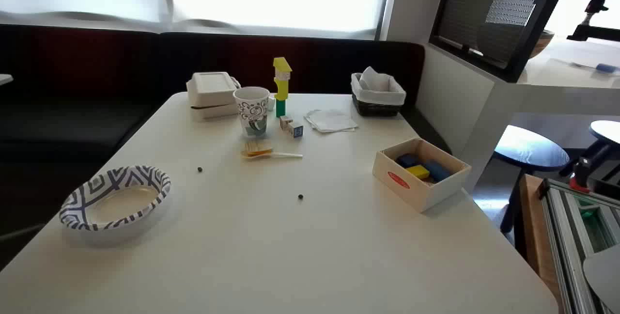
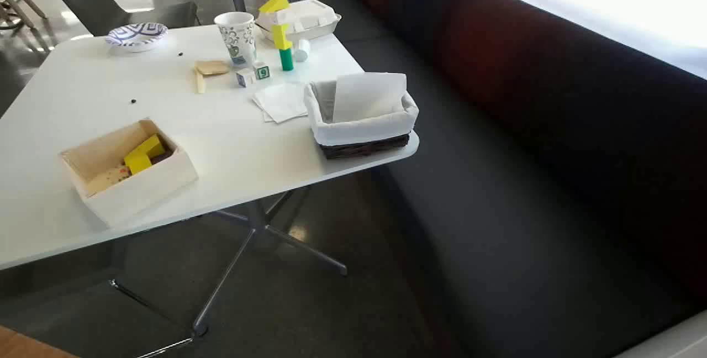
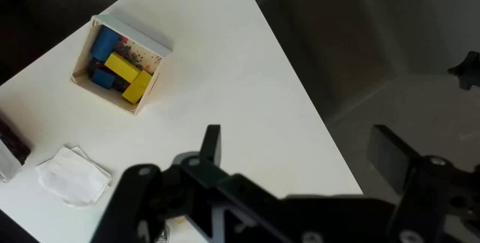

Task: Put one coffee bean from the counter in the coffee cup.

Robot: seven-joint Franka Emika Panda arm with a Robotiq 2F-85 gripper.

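White counter (image 1: 290, 265): target coffee bean (image 1: 301, 196), well inside all edges | gripper (image 3: 300, 149): jaws wide apart, nothing between | centre above, descend vertically, pinch slowly | release over coffee cup (image 1: 252, 110), toward edge beside bench (image 2: 469, 209).

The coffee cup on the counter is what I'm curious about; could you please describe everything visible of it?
The coffee cup looks like paper: whitish, tapering downward, with dark scrollwork above a greenish patch. Lidless, it stands upright on the counter near the food box. Only the counter clearly touches it. Its inside bottom is hidden, so any contents cannot be told.
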